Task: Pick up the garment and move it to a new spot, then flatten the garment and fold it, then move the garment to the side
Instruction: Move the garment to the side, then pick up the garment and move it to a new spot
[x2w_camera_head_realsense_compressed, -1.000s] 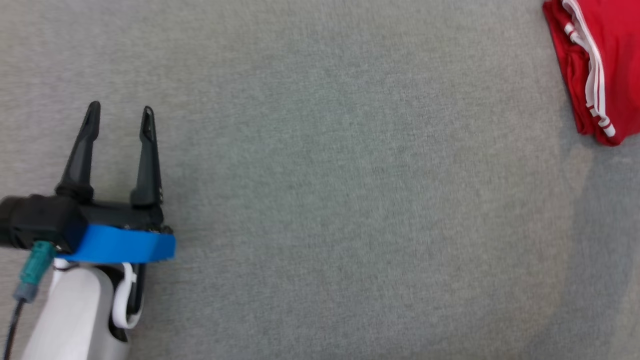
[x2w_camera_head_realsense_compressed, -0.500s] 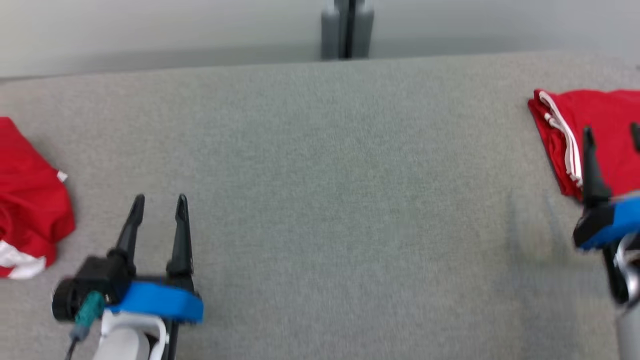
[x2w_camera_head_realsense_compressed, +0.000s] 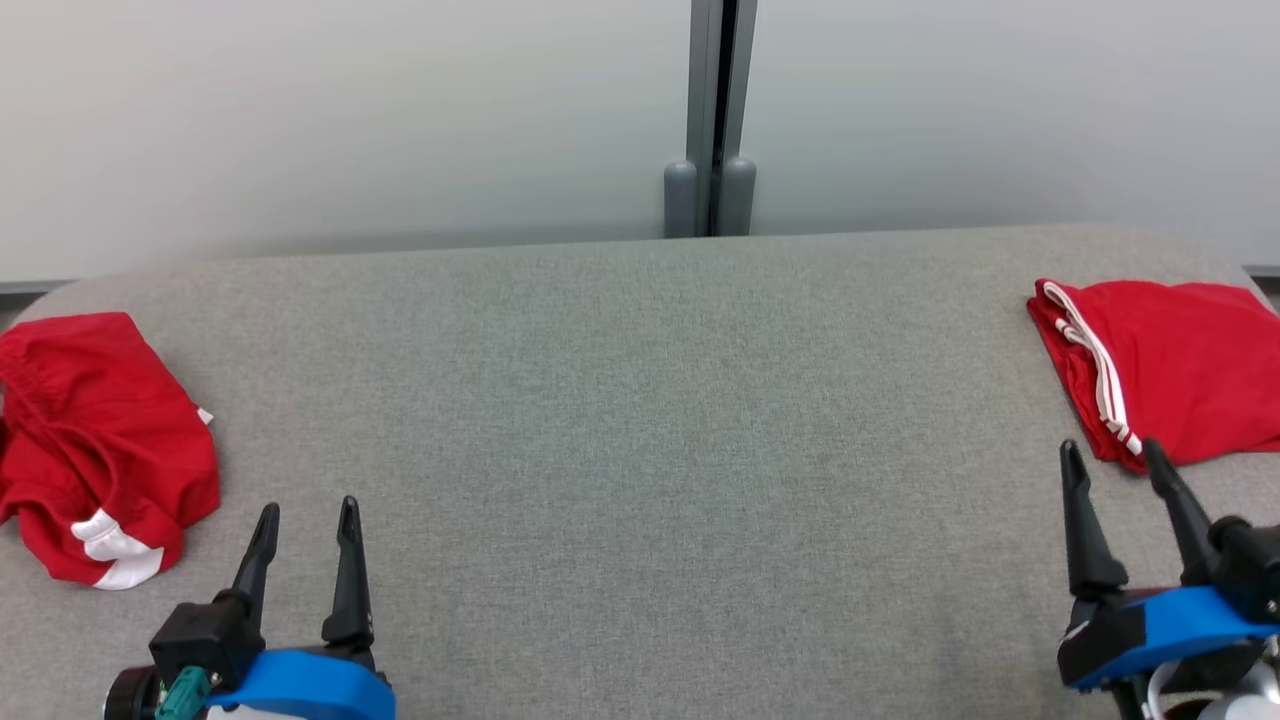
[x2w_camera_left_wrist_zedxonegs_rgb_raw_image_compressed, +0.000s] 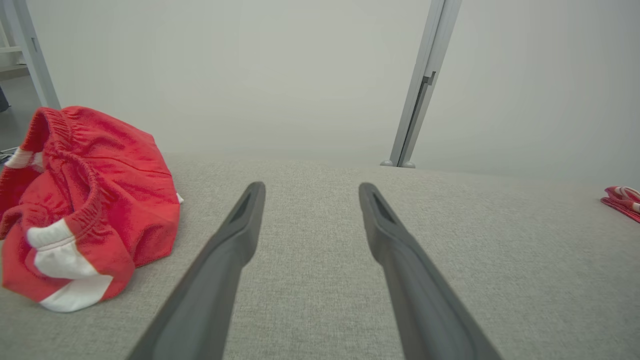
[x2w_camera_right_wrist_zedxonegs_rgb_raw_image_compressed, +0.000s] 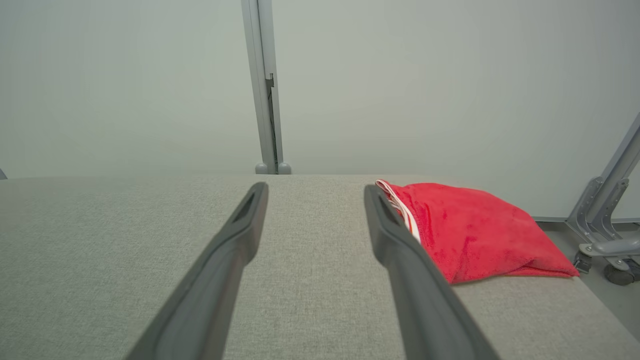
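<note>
view tilts up: folded garment sits right of frame, crumpled garment left, left claw and right claw both wide, empty, so the next pickup looms.

Grey fabric table spans full width, far corners rounded. Pale plain wall behind it. Grey vertical post at wall's centre, two rounded feet at base, just behind table's far edge. Grey metal stand with caster on floor beyond table's right end.
</note>
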